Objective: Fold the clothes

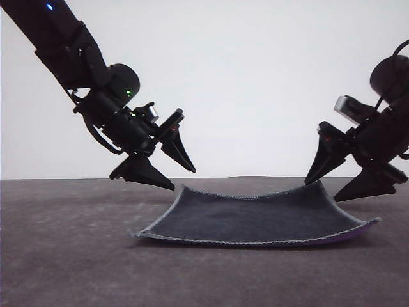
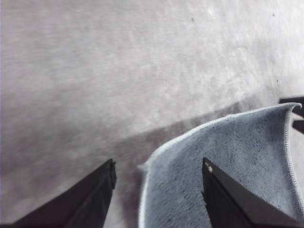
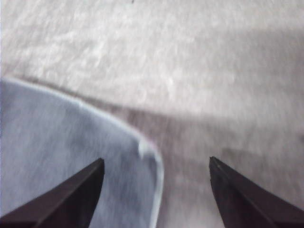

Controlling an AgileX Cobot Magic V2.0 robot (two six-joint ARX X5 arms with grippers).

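Cloth (image 1: 255, 217) on table (image 1: 64, 256), grippers spread above

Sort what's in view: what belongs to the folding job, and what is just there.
Job:
- cloth, dark grey face up, far corners curled off the table
- left hand, open, above the cloth's far left corner
- right hand, open, at the far right corner

Just there:
- table, grey
- white backdrop

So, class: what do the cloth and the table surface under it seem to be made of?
Cloth: looks like soft, napped fabric, perhaps microfibre or fleece; matte dark grey face, pale stitched edging, limp curling corners. Table surface: seemingly a grey felt-like or textured mat, matte and mottled; the exact material is unclear.
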